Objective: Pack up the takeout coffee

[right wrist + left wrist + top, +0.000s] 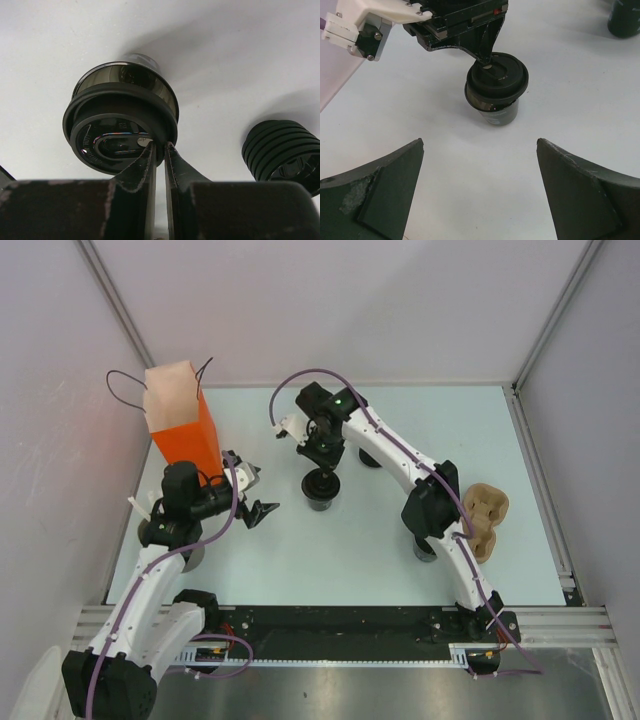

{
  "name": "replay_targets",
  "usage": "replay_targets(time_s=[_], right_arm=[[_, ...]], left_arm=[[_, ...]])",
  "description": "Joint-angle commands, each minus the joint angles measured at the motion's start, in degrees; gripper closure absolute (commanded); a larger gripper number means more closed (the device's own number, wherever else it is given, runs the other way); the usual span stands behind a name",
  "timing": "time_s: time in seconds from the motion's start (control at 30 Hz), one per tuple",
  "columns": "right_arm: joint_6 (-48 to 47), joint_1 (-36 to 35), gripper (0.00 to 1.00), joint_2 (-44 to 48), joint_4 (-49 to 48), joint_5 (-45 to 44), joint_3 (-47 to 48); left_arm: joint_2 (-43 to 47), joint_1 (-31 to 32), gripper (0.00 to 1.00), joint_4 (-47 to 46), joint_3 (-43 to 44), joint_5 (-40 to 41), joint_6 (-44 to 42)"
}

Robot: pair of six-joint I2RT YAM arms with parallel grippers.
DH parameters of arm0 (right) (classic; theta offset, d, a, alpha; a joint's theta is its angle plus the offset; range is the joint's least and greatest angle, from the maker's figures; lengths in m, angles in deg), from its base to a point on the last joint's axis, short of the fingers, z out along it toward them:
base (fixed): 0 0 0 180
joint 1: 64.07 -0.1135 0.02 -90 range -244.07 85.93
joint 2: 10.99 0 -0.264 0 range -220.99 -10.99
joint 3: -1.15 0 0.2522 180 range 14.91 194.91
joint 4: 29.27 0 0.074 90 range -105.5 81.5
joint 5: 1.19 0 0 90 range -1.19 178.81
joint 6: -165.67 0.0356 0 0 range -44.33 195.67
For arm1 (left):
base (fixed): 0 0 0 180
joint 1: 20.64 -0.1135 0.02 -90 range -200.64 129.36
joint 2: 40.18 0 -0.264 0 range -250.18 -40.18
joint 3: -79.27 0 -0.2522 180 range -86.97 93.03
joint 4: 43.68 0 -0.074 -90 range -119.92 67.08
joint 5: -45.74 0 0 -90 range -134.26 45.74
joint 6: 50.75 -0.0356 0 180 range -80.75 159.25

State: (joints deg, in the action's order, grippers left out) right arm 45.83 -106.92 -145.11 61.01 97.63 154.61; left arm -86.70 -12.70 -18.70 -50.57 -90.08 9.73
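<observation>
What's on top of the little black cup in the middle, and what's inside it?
A round black lid sits on the cup, and the right arm's jaws pinch the lid's rim. Whatever is inside is hidden by the lid.

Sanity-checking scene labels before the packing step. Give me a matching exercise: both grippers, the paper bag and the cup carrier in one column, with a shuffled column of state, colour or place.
Column one
1. left gripper
2. right gripper
3. paper bag
4. cup carrier

Column two
a. brown, on the right side of the table
b. jaws wide open, holding nothing
c. orange, standing upright at the far left
d. pinched on the rim of the coffee lid

Pairs: 1-b, 2-d, 3-c, 4-a
</observation>
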Motion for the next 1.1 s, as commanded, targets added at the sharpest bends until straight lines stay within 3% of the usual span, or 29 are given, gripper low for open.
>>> replay_targets(time_s=[0.0, 1.07], right_arm=[[-0.4, 0.0, 0.87, 1.9, 2.4, -1.3, 0.8], [1.3, -1.0, 0.87, 0.3, -0.2, -2.0, 3.7]], left_arm=[[0.0, -0.6, 0.0, -1.6, -0.2, -2.3, -1.1], [-0.1, -0.7, 0.0, -1.6, -0.2, -2.4, -1.2]])
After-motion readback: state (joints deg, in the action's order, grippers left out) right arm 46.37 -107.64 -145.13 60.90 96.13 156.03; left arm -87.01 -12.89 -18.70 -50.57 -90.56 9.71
